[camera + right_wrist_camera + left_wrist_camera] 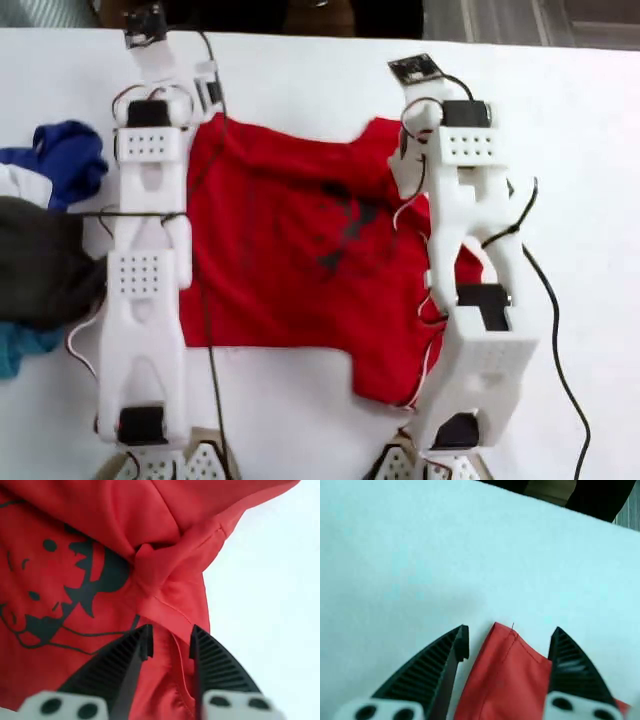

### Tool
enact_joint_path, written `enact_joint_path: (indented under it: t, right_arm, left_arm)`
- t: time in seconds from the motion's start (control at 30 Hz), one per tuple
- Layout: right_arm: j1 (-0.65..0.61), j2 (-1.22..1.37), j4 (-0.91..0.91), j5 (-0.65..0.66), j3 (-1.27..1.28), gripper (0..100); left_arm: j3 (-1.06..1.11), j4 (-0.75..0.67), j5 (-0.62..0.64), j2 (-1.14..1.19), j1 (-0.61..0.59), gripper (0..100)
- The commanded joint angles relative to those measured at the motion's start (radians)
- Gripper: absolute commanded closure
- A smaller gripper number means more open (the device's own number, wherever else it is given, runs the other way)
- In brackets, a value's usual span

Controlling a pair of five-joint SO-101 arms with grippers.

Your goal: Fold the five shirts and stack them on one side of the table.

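White worktop with a red shirt spread out at its middle. The left end effector is held open, jaws astride one corner of the red shirt. The right end effector is narrowly parted over a bunched sleeve. Beside the red shirt, other shirts are heaped.

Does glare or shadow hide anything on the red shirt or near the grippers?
High view: even light, no hard shadows on the white table; the arms cover side edges of the red shirt. Left wrist view: a faint shadow on the table ahead of the left gripper. Right wrist view: shading only in the shirt's bunched folds beyond the right gripper.
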Motion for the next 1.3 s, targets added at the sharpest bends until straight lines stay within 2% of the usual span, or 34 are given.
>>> enact_joint_path:
  t: [0.0, 0.1, 0.3, 0.43, 0.5, 0.63, 0.7, 0.87, 1.03, 1.1, 1.2, 1.27]
  right_arm:
    - [-0.001, -0.082, -0.012, -0.002, -0.006, 87.2]
    - [-0.001, -0.082, -0.012, -0.002, -0.006, 87.2]
    - [-0.001, -0.082, -0.012, 0.000, -0.008, 87.2]
    - [-0.001, -0.082, -0.013, 0.000, -0.008, 87.2]
    - [0.001, -0.082, -0.013, 0.000, -0.008, 87.2]
    - [0.001, -0.084, -0.012, 0.000, -0.008, 87.2]
    - [0.001, -0.084, -0.012, 0.000, -0.008, 87.2]
    - [0.001, -0.084, -0.013, 0.000, -0.008, 87.2]
    - [0.025, -0.082, -0.099, -0.009, -0.008, 87.2]
    - [0.039, -0.079, -0.147, -0.009, -0.008, 87.2]
    - [0.050, -0.073, -0.163, -0.009, -0.005, 87.2]
    - [0.050, -0.073, -0.160, -0.009, 0.000, 87.2]
  left_arm:
    - [-0.002, -0.068, 0.012, 0.014, -0.003, 73]
    - [-0.002, -0.068, 0.009, 0.055, -0.002, 73]
    - [-0.002, -0.058, -0.118, 0.098, 0.011, 73]
    - [0.048, -0.063, -0.138, 0.094, 0.011, 73]
    - [0.058, -0.080, -0.141, 0.091, 0.011, 78]
    - [0.059, -0.129, -0.143, 0.106, 0.009, 99]
    - [0.053, -0.127, -0.144, 0.109, 0.011, 96]
    - [0.047, -0.110, -0.206, 0.106, 0.018, 98]
    - [-0.068, 0.063, -0.215, 0.066, 0.034, 98]
    - [-0.125, 0.087, -0.215, 0.064, 0.040, 98]
    - [-0.154, 0.021, -0.215, 0.068, 0.044, 97]
    - [-0.133, -0.054, -0.215, 0.075, 0.052, 92]
